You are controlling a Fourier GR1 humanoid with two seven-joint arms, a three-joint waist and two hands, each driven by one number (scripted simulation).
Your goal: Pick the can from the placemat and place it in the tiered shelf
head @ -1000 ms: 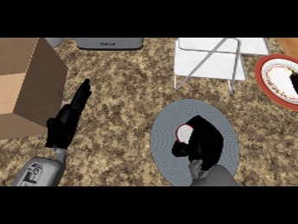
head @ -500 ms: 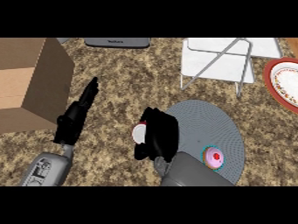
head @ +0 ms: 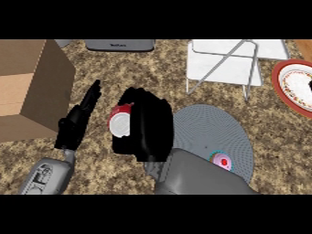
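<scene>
In R hand (head: 148,130), can (head: 121,123) roughly upright, top up

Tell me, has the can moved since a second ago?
Yes: held in the right hand, the can has moved left, off the placemat, toward the cardboard box.

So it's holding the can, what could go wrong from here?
1. The can, in the right robot hand, sits close to the left robot hand and the box; a swing that way might bump them.
2. The shelf stands off to the upper right, with thin slanted legs; the can could catch on one going in.
3. The right robot hand hides most of the can, so a slip would be hard to spot.
</scene>
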